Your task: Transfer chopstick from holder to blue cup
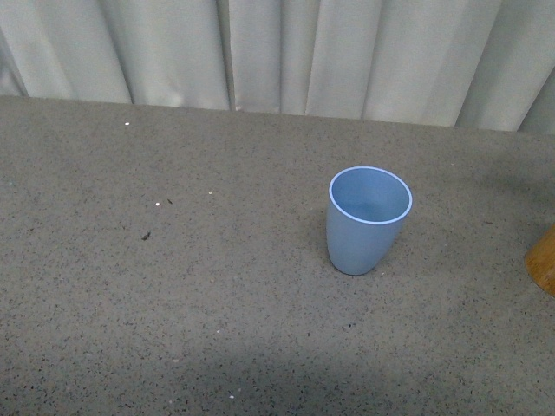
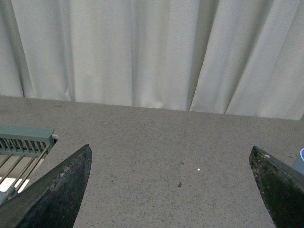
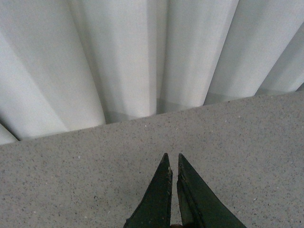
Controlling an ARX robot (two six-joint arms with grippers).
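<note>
The blue cup stands upright and empty on the speckled grey table, right of the middle in the front view. Only an orange-brown corner of the holder shows at that view's right edge. Neither arm appears in the front view. In the left wrist view my left gripper is open wide over bare table, with a sliver of the blue cup at the frame edge. My right gripper is shut and empty, its dark fingers nearly touching. The chopstick itself is not between them.
A white pleated curtain hangs along the table's far edge. A pale green slatted rack sits beside the left gripper. Small specks and crumbs dot the table surface.
</note>
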